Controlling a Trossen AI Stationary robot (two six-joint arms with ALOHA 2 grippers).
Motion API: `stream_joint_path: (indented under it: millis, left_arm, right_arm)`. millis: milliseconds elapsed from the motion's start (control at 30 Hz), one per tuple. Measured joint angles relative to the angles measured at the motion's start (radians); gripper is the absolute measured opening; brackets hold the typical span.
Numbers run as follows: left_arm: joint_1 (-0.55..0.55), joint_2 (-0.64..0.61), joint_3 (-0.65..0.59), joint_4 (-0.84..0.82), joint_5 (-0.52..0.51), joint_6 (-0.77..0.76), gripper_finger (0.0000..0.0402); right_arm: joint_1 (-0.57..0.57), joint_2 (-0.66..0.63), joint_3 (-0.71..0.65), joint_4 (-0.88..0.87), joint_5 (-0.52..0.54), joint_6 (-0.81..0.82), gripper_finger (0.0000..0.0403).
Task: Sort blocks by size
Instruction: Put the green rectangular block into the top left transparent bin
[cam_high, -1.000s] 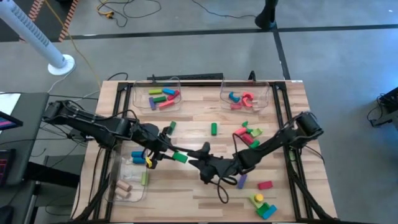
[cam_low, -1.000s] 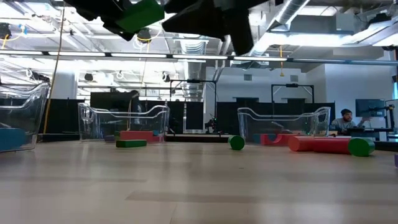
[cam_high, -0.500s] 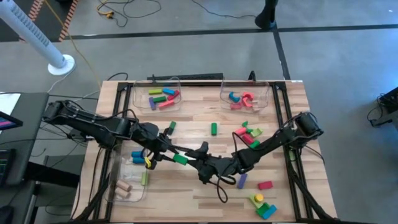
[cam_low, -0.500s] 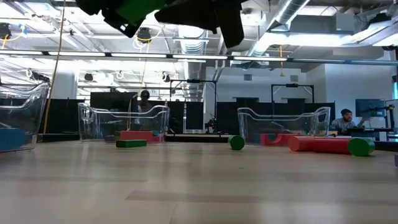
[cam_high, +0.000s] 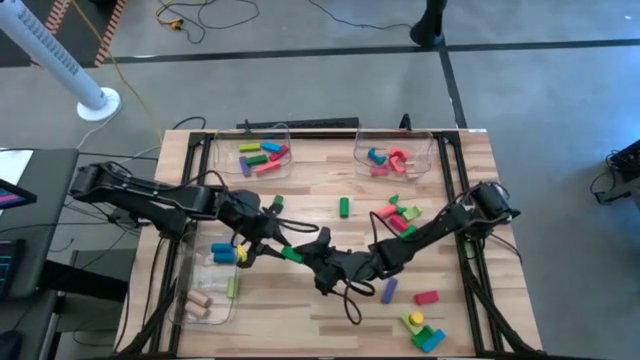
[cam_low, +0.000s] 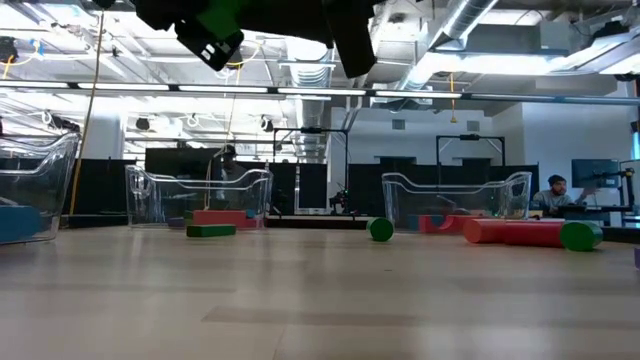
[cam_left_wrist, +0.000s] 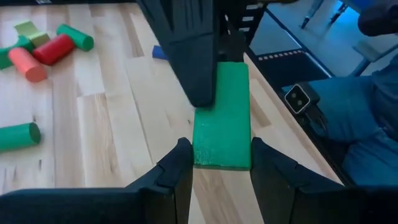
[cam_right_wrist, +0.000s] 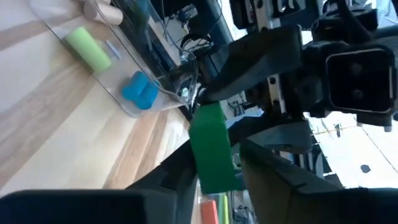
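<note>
A flat green block (cam_high: 292, 254) hangs above the middle of the table between my two grippers. My left gripper (cam_high: 278, 250) reaches in from the table's left and is shut on one end of it. My right gripper (cam_high: 306, 260) reaches in from the right and is closing on the other end. The left wrist view shows the block (cam_left_wrist: 221, 115) running forward between the left fingers, with a right finger (cam_left_wrist: 194, 62) lying on its far end. Other blocks lie loose on the table's right half, among them a green cylinder (cam_high: 343, 207). My left gripper pinches the green block's two long edges near its left end (cam_left_wrist: 221, 158) between its two fingers. The fingers come from the table's left, slanting a little down, and lie along the block. The block is lifted clear of the table. My right gripper is closing its two fingers on the block's other end (cam_right_wrist: 214, 165), coming nearly level from the table's right. The block stands on edge between the fingers (cam_right_wrist: 183, 171) and runs forward toward the left gripper. It is clear of the table.
Clear bins stand at the far left (cam_high: 265, 155), far right (cam_high: 395, 157) and near left (cam_high: 210, 285), each with blocks inside. A cluster of red, green and pink blocks (cam_high: 400, 215) lies right of centre. Purple (cam_high: 389, 290), red (cam_high: 426, 297) and yellow-blue blocks (cam_high: 425, 332) lie near right.
My right gripper has edged toward the table's left, onto the free end of the green block. My left gripper has turned a little with the block, which stays lifted clear above the table's middle.
</note>
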Motion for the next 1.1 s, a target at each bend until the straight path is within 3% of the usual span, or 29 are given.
stream_joint_path:
  millis: [333, 567, 833, 933, 1100]
  left_arm:
    - [0.004, 0.012, 0.000, 0.008, 0.029, -0.007, 0.0125]
    - [0.023, 0.012, 0.000, 0.014, 0.038, -0.009, 0.0130]
    - [0.023, 0.006, 0.000, 0.018, 0.026, 0.039, 0.0171]
    - [0.024, -0.005, 0.000, 0.020, 0.001, 0.061, 0.0180]
    - [-0.002, -0.036, 0.000, -0.006, -0.147, 0.137, 0.0184]
  right_arm:
    - [-0.003, 0.000, 0.000, -0.008, -0.002, -0.002, 0.0097]
    - [0.000, 0.000, 0.000, -0.006, 0.008, 0.015, 0.0094]
    - [0.000, 0.000, 0.000, -0.001, 0.040, 0.168, 0.0092]
    - [-0.002, -0.002, 0.000, 0.000, 0.060, 0.237, 0.0092]
    - [-0.019, -0.004, 0.000, 0.006, 0.062, 0.373, 0.0092]
